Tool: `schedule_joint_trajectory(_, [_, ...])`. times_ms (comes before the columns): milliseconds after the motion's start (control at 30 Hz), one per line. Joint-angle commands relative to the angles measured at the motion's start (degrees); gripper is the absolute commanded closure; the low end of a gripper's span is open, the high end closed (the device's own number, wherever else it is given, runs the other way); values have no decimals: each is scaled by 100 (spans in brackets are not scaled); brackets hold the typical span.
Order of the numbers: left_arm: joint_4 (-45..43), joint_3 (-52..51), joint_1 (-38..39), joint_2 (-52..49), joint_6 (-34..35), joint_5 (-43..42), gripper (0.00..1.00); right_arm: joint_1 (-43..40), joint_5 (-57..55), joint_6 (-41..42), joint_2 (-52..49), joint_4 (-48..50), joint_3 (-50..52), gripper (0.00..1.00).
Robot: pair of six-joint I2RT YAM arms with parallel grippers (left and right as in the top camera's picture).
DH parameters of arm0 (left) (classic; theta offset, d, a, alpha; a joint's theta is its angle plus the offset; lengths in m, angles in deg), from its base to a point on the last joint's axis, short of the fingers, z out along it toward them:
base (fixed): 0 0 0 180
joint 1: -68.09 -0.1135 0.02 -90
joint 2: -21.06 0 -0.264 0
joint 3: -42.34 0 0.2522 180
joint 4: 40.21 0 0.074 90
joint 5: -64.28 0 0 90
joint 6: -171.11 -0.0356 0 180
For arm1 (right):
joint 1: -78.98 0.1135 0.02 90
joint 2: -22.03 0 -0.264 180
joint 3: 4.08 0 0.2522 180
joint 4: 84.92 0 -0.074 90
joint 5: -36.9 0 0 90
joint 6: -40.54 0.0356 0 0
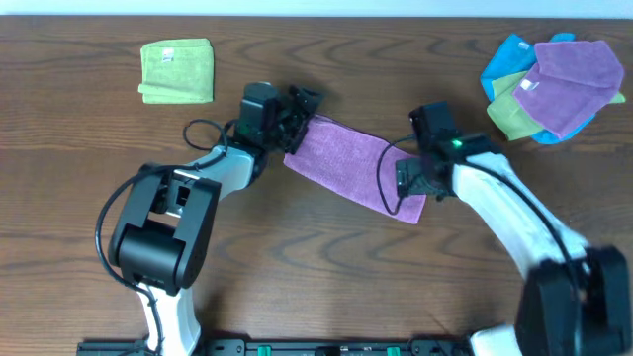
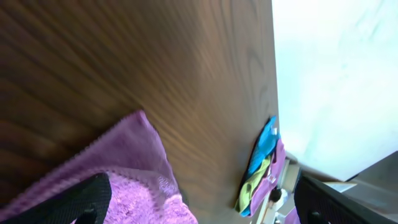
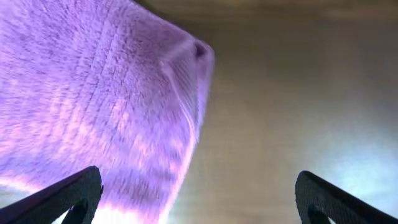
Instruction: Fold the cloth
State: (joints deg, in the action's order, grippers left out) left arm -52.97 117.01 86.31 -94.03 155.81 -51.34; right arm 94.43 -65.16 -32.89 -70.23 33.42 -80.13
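The orchid cloth [image 1: 354,164] lies on the wooden table as a folded strip, running diagonally from upper left to lower right. My left gripper [image 1: 301,117] is at its upper-left end. In the left wrist view its fingers are spread wide [image 2: 202,208], and a cloth corner [image 2: 134,180] lies under and between them. My right gripper [image 1: 413,188] is over the lower-right end. In the right wrist view its fingers are wide open [image 3: 199,202], with the cloth [image 3: 99,106] under the left finger and bare table under the right.
A lime-green folded cloth [image 1: 177,70] lies at the back left. A pile of violet, blue and green cloths [image 1: 554,87] sits at the back right near the table edge. It also shows in the left wrist view [image 2: 261,165].
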Motion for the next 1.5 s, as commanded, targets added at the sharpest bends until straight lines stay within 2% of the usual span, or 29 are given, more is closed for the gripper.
schedule_joint_trajectory(0, [11, 127, -170, -66, -144, -380, 5, 2, 201, 1167, 597, -201, 15, 4])
schedule_joint_trajectory(67, [24, 140, -192, -66, -144, -778, 5, 26, 778, 1408, 730, -136, 17, 16])
schedule_joint_trajectory(100, [59, 155, -190, -66, -151, -1003, 4, 44, 1005, 1563, 719, -85, 24, 17])
schedule_joint_trajectory(167, [168, 195, -111, -66, -284, -1438, 5, 61, 1294, 1921, 647, 20, 94, 17])
schedule_joint_trajectory(267, [638, 361, -13, -63, -863, -1985, 5, 37, 1670, 2465, 610, 212, 328, 16])
schedule_joint_trajectory(467, [1700, 918, -118, -61, -1746, -2149, 4, 39, 2184, 2730, 612, 610, 708, 17])
schedule_joint_trajectory(533, [2428, 1266, -133, -61, -2210, -2194, 5, 37, 2406, 3032, 612, 960, 955, 23])
schedule_joint_trajectory(600, [3528, 1703, -131, -61, -2951, -1956, 4, 33, 2686, 3200, 612, 1440, 1246, 27])
schedule_joint_trajectory(700, [5351, 2369, -63, -61, -3853, -988, 5, 33, 2863, 3464, 612, 1974, 1622, 40])
schedule_joint_trajectory(767, [6078, 2671, 24, -61, -4503, -551, 4, 26, 2846, 3615, 610, 2122, 1753, 44])
schedule_joint_trajectory(833, [6376, 2804, 133, -61, -5007, -225, 5, 28, 2776, 3615, 610, 2164, 1764, 45])
schedule_joint_trajectory(967, [6686, 2859, 461, -63, -5862, 946, 5, 33, 2446, 3615, 610, 2164, 1764, 45])
schedule_joint_trajectory(1100, [6706, 2857, 782, -83, -6732, 1613, 5, 33, 2109, 3578, 610, 2238, 1764, 46])
schedule_joint_trajectory(1200, [6627, 2857, 896, -162, -6874, 1725, 4, 39, 1814, 3567, 590, 2271, 1764, 51])
schedule_joint_trajectory(1267, [6542, 2857, 935, -293, -6872, 1722, 0, 39, 1537, 3501, 525, 2312, 1768, 52])
schedule_joint_trajectory(1300, [6524, 2857, 949, -380, -6874, 1727, 5, 39, 1471, 3432, 490, 2341, 1768, 52])
schedule_joint_trajectory(1433, [6520, 2859, 999, -647, -6874, 1733, 2, 37, 1453, 3101, 417, 2660, 1768, 50])
schedule_joint_trajectory(1467, [6511, 2859, 1010, -678, -6872, 1729, 6, 39, 1453, 3060, 417, 2734, 1768, 50])
